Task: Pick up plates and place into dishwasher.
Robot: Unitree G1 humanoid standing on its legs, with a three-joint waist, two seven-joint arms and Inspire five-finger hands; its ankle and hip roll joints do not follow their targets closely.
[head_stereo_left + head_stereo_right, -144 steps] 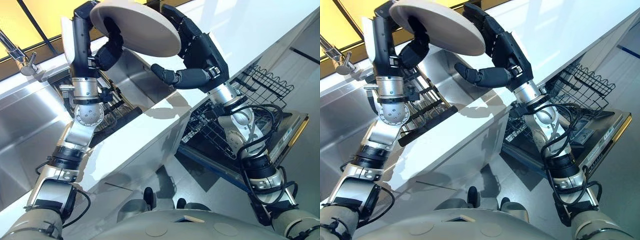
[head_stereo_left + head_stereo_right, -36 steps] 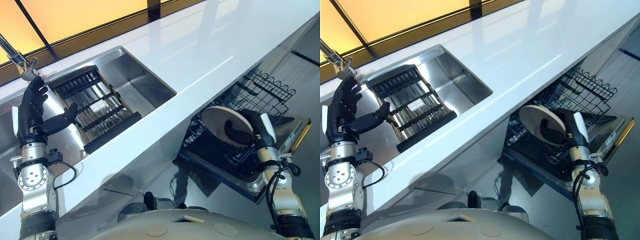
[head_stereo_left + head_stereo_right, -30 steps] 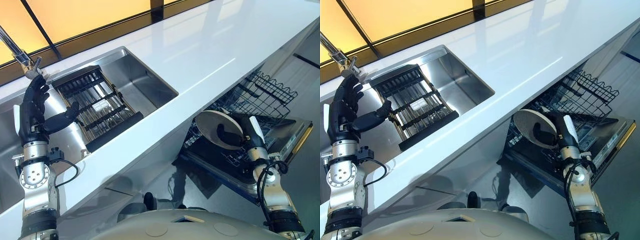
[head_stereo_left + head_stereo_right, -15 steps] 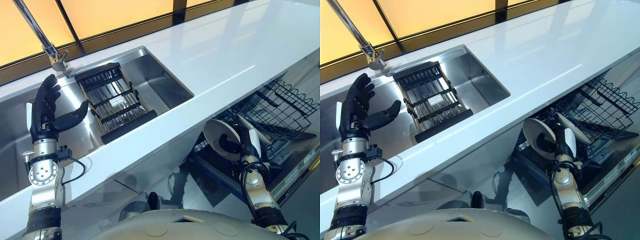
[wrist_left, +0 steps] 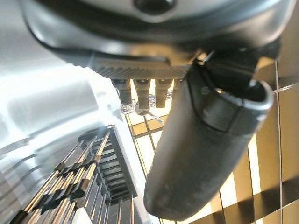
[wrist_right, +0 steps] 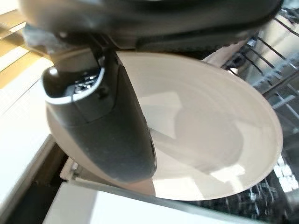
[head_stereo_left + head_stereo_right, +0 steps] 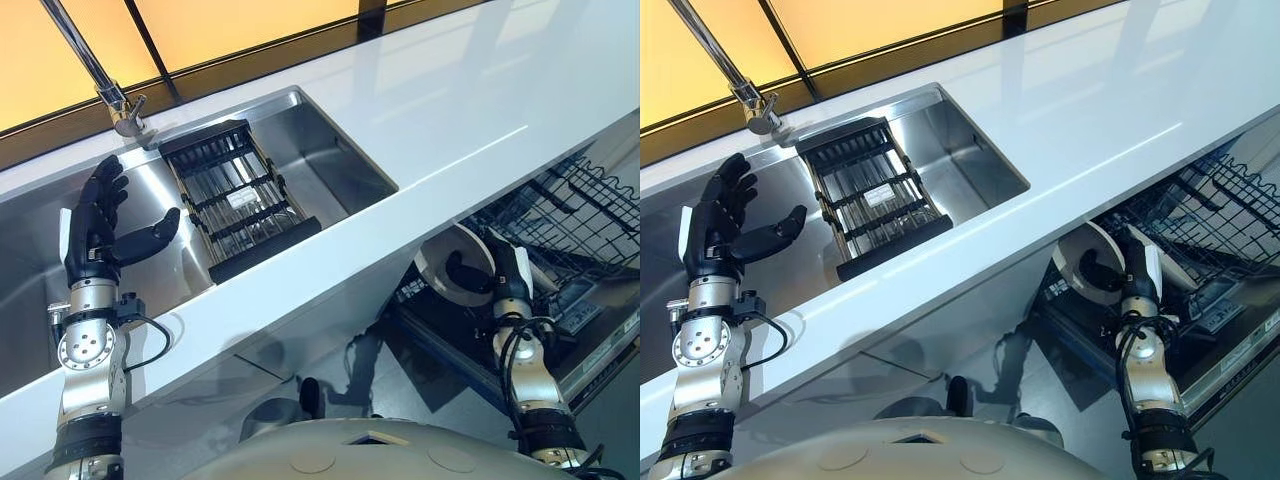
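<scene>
We see the right hand (image 7: 500,280) below the front edge of the white bench (image 7: 480,90), holding a pale round plate (image 7: 447,262) over the open dishwasher (image 7: 1210,300). Its thumb lies across the plate's inner face and the fingers are behind the rim, so the plate is pinched between them (the right wrist view shows the thumb pressed flat on the shallow well of the plate (image 6: 201,135)). The plate stands nearly on edge, its face turned toward the bench side, just beside the black wire rack (image 7: 590,215) of the dishwasher; we cannot tell whether its lower rim already touches the wires. A second pale curved rim shows in the rack just behind the hand, too hidden for us to say more.

The left hand (image 7: 100,230) is raised over the steel sink (image 7: 340,160), well apart from the plate, with fingers straight and spread and the thumb held out to the side, holding nothing. Next to it a black ribbed drying rack (image 7: 235,200) lies across the sink basin, and the tap (image 7: 105,85) rises at the sink's far edge.
</scene>
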